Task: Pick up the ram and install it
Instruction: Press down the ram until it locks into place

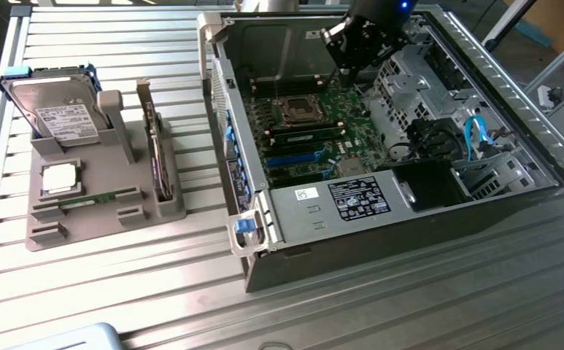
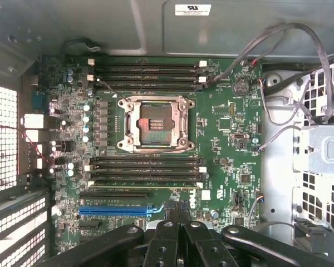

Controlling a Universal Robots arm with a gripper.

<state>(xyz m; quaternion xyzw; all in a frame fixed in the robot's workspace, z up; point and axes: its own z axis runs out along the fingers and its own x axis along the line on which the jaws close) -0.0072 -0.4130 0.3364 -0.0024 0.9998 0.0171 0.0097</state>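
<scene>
Exterior view: the gripper hangs inside the open case, above the motherboard, with nothing to be seen under its fingertips. The ram lies flat in a slot of the grey holder, well outside the case on the exterior view's left. It is well apart from the gripper and untouched. Inside the case, just beside the socket, a green strip looks like a module seated in a slot. I cannot tell that for certain.

Wrist view: the gripper looks straight down into the case. Its fingers are closed right up against each other and hold nothing. Below it are the socket and the dark slots on either side of it.

Judged from this, the pick-up has not been made: the arm is over the place of installation, not over the ram. A pick would call for the fingers to open and the hand to be brought out of the case to the holder. There the fingers must line up across the thin stick so that they close on its flat sides and lift it squarely.
</scene>
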